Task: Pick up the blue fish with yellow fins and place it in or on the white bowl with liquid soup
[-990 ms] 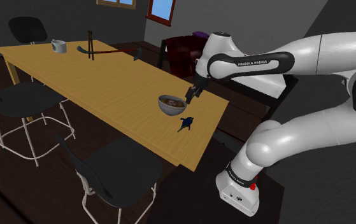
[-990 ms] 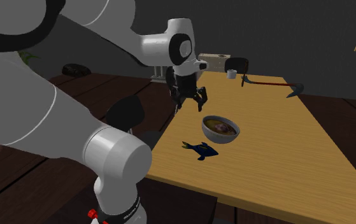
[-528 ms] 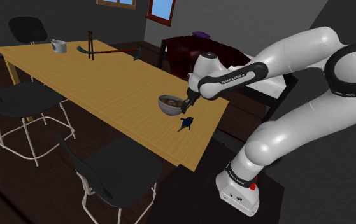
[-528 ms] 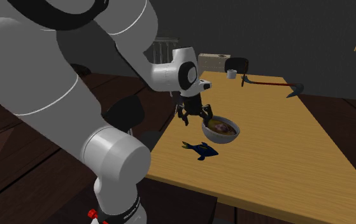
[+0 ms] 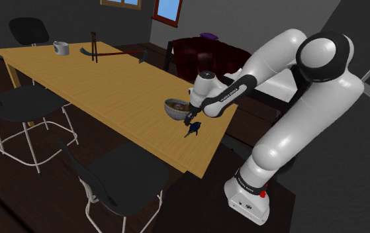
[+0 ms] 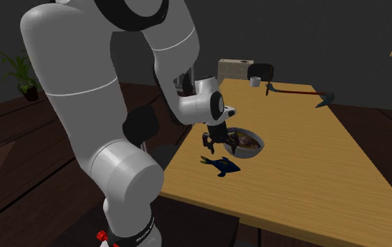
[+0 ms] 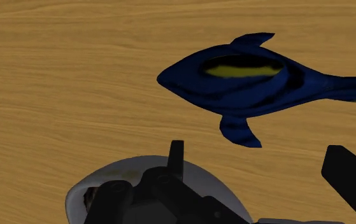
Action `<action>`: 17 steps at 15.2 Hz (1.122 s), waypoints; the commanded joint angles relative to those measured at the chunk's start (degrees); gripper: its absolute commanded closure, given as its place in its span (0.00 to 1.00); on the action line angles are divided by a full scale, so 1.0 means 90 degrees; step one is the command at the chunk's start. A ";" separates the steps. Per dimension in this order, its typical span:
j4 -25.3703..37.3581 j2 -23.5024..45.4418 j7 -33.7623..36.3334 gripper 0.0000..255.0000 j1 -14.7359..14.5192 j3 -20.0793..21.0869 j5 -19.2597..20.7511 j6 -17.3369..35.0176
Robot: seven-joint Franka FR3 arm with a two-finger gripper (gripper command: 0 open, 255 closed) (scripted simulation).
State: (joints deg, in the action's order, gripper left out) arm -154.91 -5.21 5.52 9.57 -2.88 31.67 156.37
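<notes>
In the shoulder view I see the long wooden table [image 5: 110,93]. The dark blue fish with yellow markings [image 5: 192,129] lies flat near the end edge closest to the stand. The grey-white round bowl of brown soup [image 5: 173,114] stands just beside the fish, further in from that edge. My black two-finger gripper [image 5: 191,120] hangs low between the two, right over the fish. From this angle I cannot tell how its jaws stand. Toward the table's far end sit a small white mug [image 5: 60,47] and a long dark bar tool [image 5: 114,53]. Black chairs [image 5: 24,102] stand along one long edge.

In the second exterior view the gripper [image 6: 217,146] points down at the surface with its jaws apart and nothing between them. Its tips hover just above the fish [image 6: 221,165] and, as far as I can see, do not touch it. The bowl [image 6: 247,153] sits right beside the gripper, on the side away from the end edge. The mug [image 6: 255,81] and the bar tool [image 6: 299,91] lie well apart from all this, at the far end.

In the wrist view the fish [image 7: 253,79] stretches across the wood grain just beyond the gripper [image 7: 259,159]. The yellow patch along its body faces up. The fingers [image 7: 351,181] stand wide of each other and clasp nothing. The pale wall of the bowl [image 7: 81,191] shows close beside them.
</notes>
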 commanded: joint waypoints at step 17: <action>0.0176 0.0799 0.0604 1.00 0.0185 -0.0108 0.0827 0.0618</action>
State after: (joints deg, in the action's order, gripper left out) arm -153.32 1.98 10.95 11.24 -3.85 39.11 161.94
